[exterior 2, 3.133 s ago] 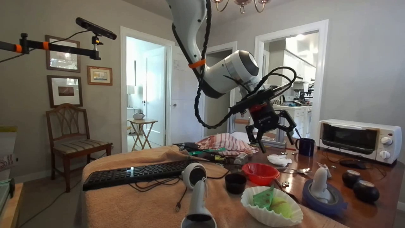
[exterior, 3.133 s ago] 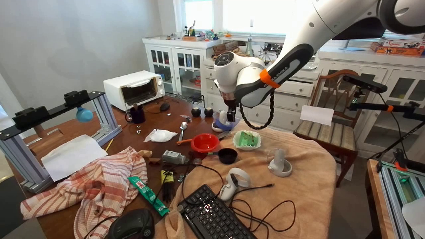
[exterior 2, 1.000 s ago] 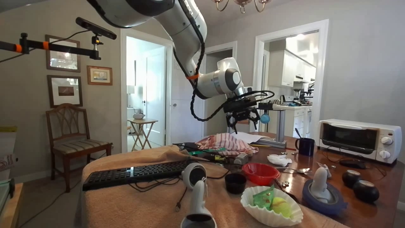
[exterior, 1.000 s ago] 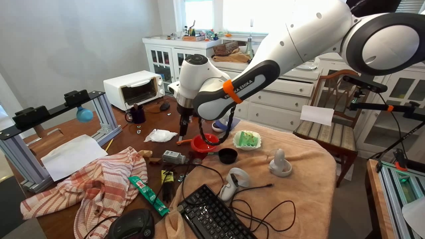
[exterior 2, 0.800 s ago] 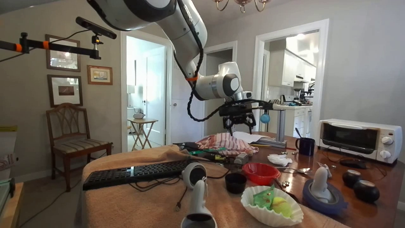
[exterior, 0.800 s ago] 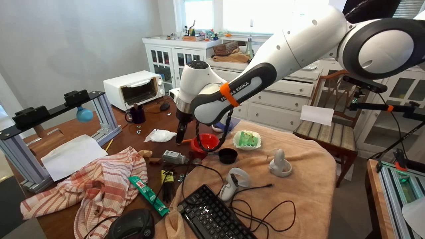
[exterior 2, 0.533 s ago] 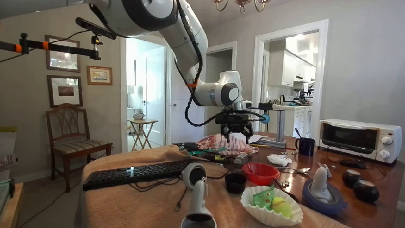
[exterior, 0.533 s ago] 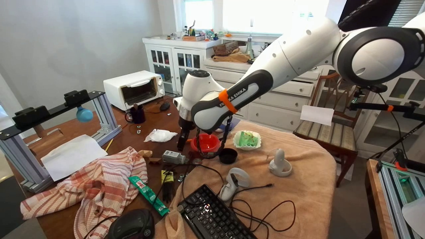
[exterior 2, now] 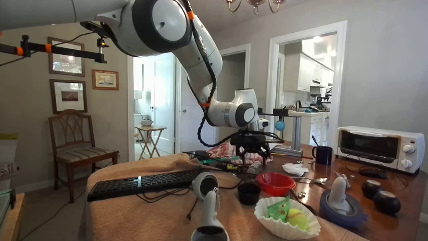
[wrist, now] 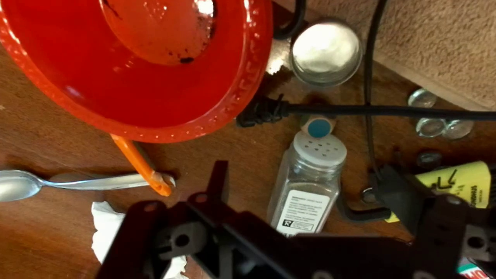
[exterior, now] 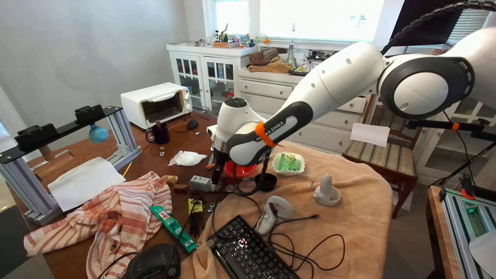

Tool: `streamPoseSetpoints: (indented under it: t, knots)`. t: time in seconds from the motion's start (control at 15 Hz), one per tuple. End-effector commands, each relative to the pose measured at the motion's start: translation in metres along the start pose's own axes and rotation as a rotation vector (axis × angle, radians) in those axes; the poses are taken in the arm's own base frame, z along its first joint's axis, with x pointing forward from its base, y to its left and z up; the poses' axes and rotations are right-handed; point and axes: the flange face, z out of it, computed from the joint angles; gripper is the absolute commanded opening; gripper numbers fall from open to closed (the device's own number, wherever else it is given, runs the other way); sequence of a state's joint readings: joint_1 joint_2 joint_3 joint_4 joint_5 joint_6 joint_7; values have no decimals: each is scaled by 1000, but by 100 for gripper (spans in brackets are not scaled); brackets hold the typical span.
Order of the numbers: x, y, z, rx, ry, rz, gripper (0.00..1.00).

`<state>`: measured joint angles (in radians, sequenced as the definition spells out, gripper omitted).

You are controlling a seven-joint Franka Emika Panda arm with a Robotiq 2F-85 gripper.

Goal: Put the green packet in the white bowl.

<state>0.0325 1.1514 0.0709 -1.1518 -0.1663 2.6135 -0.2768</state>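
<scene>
Gripper [wrist: 304, 170] low above the brown tabletop [exterior: 180, 143], fingers [wrist: 219, 177] spread wide apart and pointing down. In the wrist view a clear shaker [wrist: 310, 186] with a white, holed lid shows in the space between them, lying on its side; cannot tell whether either finger touches it. Green packet [exterior 2: 278, 210]: inside the white bowl [exterior 2: 274, 228] in both exterior views, one corner poking up, a yellow-green ball [exterior 2: 297, 219] beside it. That bowl has a fluted wall and stands on the tan towel [exterior: 348, 228], well apart from the gripper; red bowl [wrist: 155, 93] and black cup [exterior 2: 249, 194] between the two. Red bowl nearest the gripper. An orange handle [wrist: 140, 164] runs out from under its rim, the end crossing the tip of a spoon [wrist: 93, 183]. White crumpled wad [exterior: 187, 158] near the spoon. Elsewhere, in an exterior view: long dark-green pack [exterior: 173, 228], one end at a striped cloth [exterior: 128, 209]; keyboard [exterior: 248, 248] and a white controller [exterior: 326, 184] on the towel; dark mug [exterior: 159, 135] near a white toaster oven [exterior: 155, 93].
</scene>
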Motion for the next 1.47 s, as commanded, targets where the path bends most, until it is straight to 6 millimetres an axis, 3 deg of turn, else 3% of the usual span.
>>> streamPoseSetpoints:
  t: [0.0, 0.33, 0.4, 0.53, 1.0, 1.4]
  knots:
    - [2, -2, 23, -3, 43, -22, 100]
    - [5, -12, 35, 4, 67, -38, 100]
    - [6, -14, 37, 5, 67, -41, 96]
    - [8, -18, 39, 8, 71, -46, 75]
    - [7, -20, 47, 0, 54, -25, 24]
    - [10, -19, 43, -10, 44, -38, 18]
